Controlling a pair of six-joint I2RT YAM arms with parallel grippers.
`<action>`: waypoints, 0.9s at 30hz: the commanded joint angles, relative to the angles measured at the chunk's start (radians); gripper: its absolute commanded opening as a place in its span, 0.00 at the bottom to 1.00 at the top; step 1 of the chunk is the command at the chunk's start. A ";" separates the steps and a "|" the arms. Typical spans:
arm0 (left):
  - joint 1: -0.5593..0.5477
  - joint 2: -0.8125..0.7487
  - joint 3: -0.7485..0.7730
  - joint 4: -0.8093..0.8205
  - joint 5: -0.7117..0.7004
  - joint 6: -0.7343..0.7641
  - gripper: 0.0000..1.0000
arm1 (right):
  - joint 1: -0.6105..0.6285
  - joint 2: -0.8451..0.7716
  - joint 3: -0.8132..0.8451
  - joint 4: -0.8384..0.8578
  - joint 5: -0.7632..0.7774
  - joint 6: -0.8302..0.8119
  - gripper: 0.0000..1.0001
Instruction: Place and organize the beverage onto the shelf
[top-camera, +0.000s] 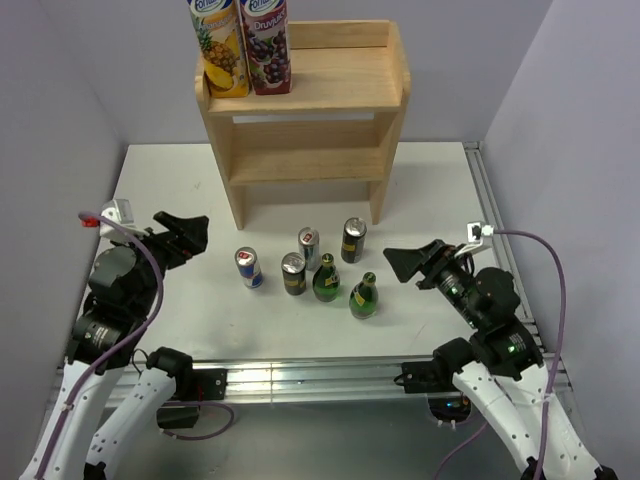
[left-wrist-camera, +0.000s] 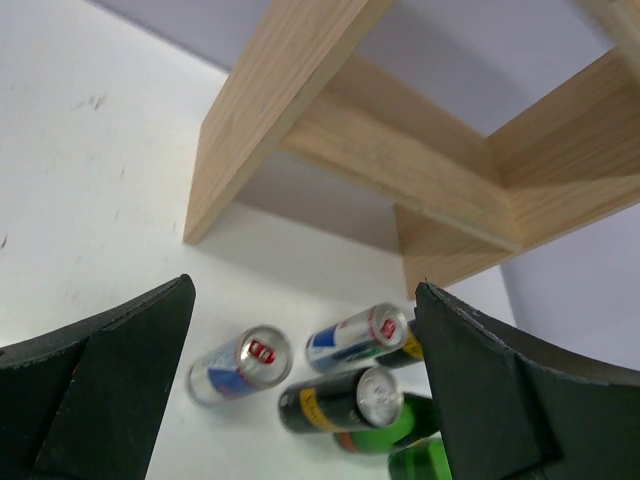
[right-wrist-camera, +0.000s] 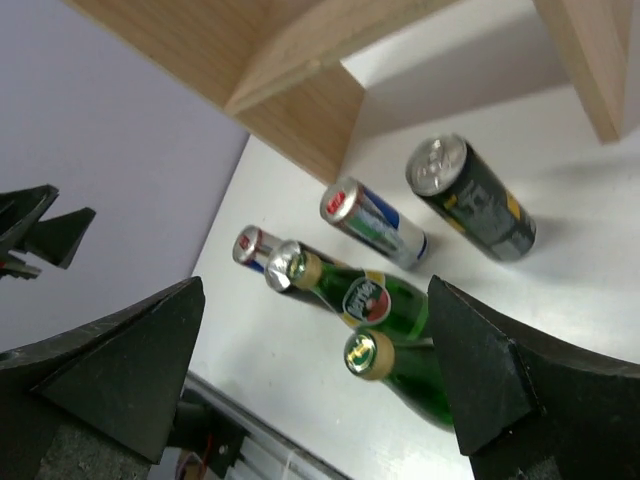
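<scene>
The light-wood shelf (top-camera: 340, 80) stands at the back of the table. Two juice cartons, a yellow pineapple one (top-camera: 220, 45) and a purple one (top-camera: 267, 45), stand on the left of its top board. In front of it stand a blue-silver can (top-camera: 249, 268), a slim silver can (top-camera: 309, 248), two dark cans (top-camera: 293, 273) (top-camera: 353, 240) and two green bottles (top-camera: 326, 279) (top-camera: 363, 296). My left gripper (top-camera: 185, 235) is open and empty, left of the cans. My right gripper (top-camera: 410, 263) is open and empty, right of the bottles.
The left wrist view looks past open fingers (left-wrist-camera: 110, 390) at the cans (left-wrist-camera: 240, 362) and the shelf's side panel (left-wrist-camera: 270, 110). The right wrist view shows both bottles (right-wrist-camera: 375, 298) (right-wrist-camera: 400, 370) between its fingers (right-wrist-camera: 520, 380). Grey walls enclose the white table (top-camera: 430, 200).
</scene>
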 joint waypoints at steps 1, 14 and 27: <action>-0.002 -0.007 -0.069 -0.074 0.000 -0.026 0.99 | 0.014 -0.033 -0.088 -0.061 -0.052 0.052 1.00; -0.013 -0.020 -0.109 -0.054 -0.031 -0.035 0.99 | 0.413 -0.099 -0.251 -0.144 0.256 0.265 1.00; -0.036 -0.042 -0.110 -0.054 -0.044 -0.035 0.99 | 0.949 0.333 -0.161 -0.287 0.860 0.592 1.00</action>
